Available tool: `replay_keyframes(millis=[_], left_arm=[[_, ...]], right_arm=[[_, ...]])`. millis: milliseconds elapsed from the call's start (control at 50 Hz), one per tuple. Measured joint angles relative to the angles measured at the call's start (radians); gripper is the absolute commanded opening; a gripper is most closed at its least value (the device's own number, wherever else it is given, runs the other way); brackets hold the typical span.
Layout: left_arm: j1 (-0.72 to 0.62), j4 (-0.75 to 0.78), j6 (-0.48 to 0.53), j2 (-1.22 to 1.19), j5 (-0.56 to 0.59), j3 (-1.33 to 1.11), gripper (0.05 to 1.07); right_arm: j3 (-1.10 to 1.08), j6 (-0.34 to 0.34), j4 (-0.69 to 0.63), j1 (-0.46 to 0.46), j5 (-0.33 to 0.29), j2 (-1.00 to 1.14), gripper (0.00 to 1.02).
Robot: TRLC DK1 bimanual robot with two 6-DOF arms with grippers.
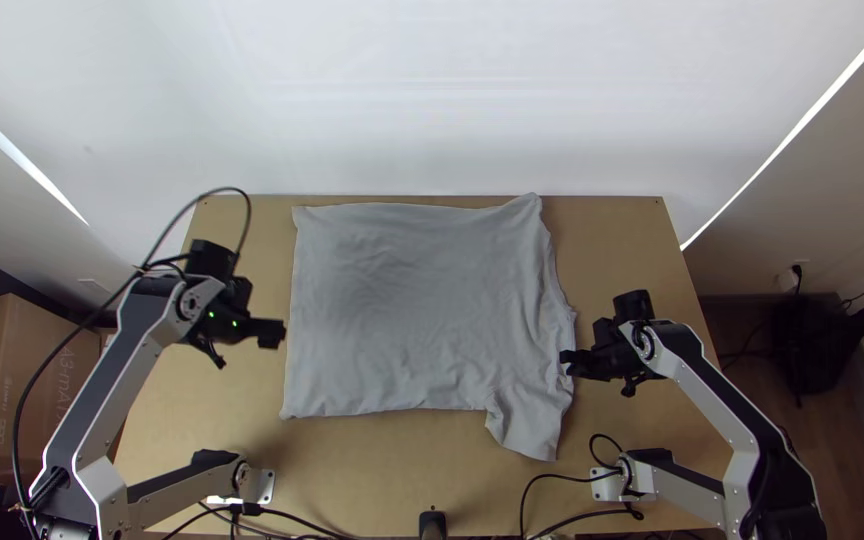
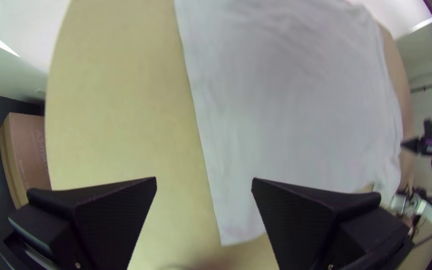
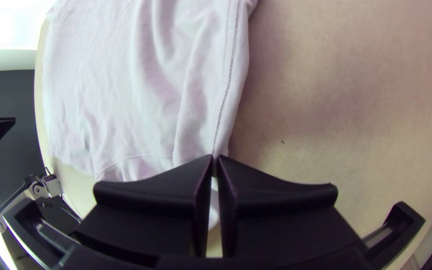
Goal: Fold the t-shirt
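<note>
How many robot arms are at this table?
2. The left arm stands at the table's near left, its tool beside the t-shirt's left edge; the right arm stands near right, its tool at the shirt's right edge.

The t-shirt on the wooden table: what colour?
Plain grey cloth t-shirt; the top view shows it best.

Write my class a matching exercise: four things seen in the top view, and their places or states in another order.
1. T-shirt
2. Left gripper
3. Right gripper
4. Cardboard box

A. Shut, at the shirt's right edge
B. Beyond the table's left side
C. Spread out, a sleeve sticking out
D. Open, near the shirt's left edge

Pairs: 1-C, 2-D, 3-A, 4-B
</note>
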Motion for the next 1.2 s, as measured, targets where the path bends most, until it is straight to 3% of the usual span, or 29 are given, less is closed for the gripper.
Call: replay_keyframes(millis=[360, 640, 900, 1060, 1100, 1200], left_arm=[[-0.198, -0.101, 0.081, -0.005, 0.004, -0.293, 1.01], [-0.2, -0.016, 0.084, 0.008, 0.068, -0.385, 1.01], [-0.178, 0.024, 0.088, 0.066, 0.097, -0.385, 0.9], [-0.174, 0.032, 0.102, 0.111, 0.1, -0.385, 0.89], [-0.174, 0.036, 0.103, 0.114, 0.101, -0.385, 0.74], [-0.174, 0.059, 0.103, 0.122, 0.117, -0.385, 0.14]], right_arm=[[0.001, -0.017, 0.029, 0.026, 0.0, -0.145, 0.03], [0.003, -0.017, 0.031, 0.026, 0.0, -0.151, 0.03], [0.009, -0.017, 0.031, 0.024, 0.0, -0.152, 0.03], [0.014, -0.017, 0.031, 0.018, 0.0, -0.152, 0.03], [0.014, -0.017, 0.032, 0.017, 0.0, -0.155, 0.03], [0.014, -0.017, 0.032, 0.017, 0.0, -0.174, 0.03]])
